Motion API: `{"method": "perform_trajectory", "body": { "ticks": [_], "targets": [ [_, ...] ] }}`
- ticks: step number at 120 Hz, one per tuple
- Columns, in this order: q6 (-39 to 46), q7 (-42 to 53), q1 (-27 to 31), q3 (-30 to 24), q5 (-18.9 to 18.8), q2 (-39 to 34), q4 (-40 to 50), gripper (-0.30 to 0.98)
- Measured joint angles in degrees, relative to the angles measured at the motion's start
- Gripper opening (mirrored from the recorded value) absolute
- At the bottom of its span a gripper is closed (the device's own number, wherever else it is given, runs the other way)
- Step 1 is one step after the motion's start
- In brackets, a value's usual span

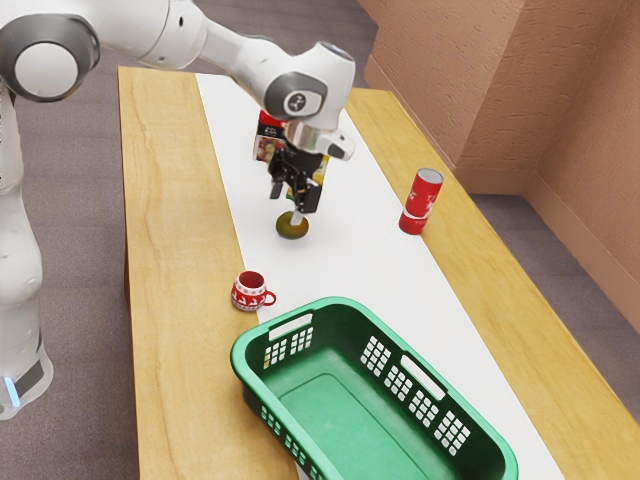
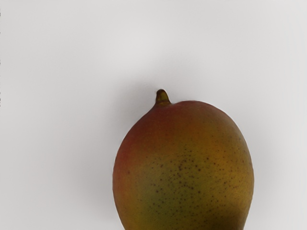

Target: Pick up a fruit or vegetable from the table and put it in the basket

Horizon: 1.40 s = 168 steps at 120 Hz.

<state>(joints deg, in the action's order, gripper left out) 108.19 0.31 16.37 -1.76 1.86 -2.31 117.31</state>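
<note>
In the exterior view my gripper points down just over the mango, its two black fingers apart. The mango, green-brown there, lies on the white runner. From the wrist view, the mango appears large under my hand, red to yellow-green with dark specks and a short stem. The green basket stands at the exterior view's bottom, with openwork sides and handle slots; its visible floor holds nothing.
A red patterned mug sits between the mango and the basket. On the exterior view's right stands a red can. Boxes with red and yellow parts stand behind the gripper. The wooden table borders the runner.
</note>
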Motion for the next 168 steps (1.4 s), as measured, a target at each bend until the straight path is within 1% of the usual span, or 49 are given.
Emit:
{"method": "perform_trajectory", "body": {
  "ticks": [24,64,87,109,118,123,136,141,159,168],
  "targets": [
    [0.59,-0.10,0.88,0.00,-0.01,2.14,-0.54,0.69],
    [1.18,-0.26,1.44,-0.08,0.36,3.04,-0.42,0.68],
    [1.18,-0.35,1.04,-0.16,0.54,3.22,-0.39,0.67],
    [1.18,-0.45,-0.47,-0.17,0.69,3.58,-0.39,0.65],
    [1.22,-0.47,-1.48,-0.17,0.92,3.94,-0.39,0.62],
    [1.24,-0.47,-2.11,-0.17,0.99,4.03,-0.39,0.58],
    [1.37,-0.35,-3.77,-0.18,0.69,4.09,-0.46,0.37],
    [1.46,-0.32,-4.29,-0.19,0.49,4.10,-0.51,0.32],
    [1.69,-0.25,-4.99,-0.30,-0.16,3.81,-0.95,0.24],
    [1.53,-0.15,-4.73,-0.50,-0.34,2.02,-1.67,0.21]
  ]
}}
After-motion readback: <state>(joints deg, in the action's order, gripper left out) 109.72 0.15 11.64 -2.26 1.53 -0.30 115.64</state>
